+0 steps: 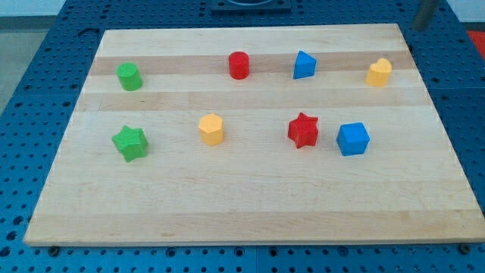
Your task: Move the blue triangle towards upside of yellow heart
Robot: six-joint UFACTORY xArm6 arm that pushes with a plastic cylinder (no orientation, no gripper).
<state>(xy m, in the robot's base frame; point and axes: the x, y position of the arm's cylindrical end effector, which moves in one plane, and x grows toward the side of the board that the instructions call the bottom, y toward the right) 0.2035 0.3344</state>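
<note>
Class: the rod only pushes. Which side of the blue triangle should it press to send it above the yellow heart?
Probably the left face of the blue triangle, approached from the view's left, past the red cylinder. The yellow heart lies to its right, so push right and slightly upward. My tip is at the view's top right, touching no block.

Blue triangle [304, 65]: small solid prism, glossy blue, resting flat on the tabletop [250, 205], its point toward the view's top. Position: upper row, right of centre.

Yellow heart [379, 73]: small yellow block, resting flat, in the same upper row near the view's right edge. It lies well apart from the blue triangle, to that block's right.
</note>
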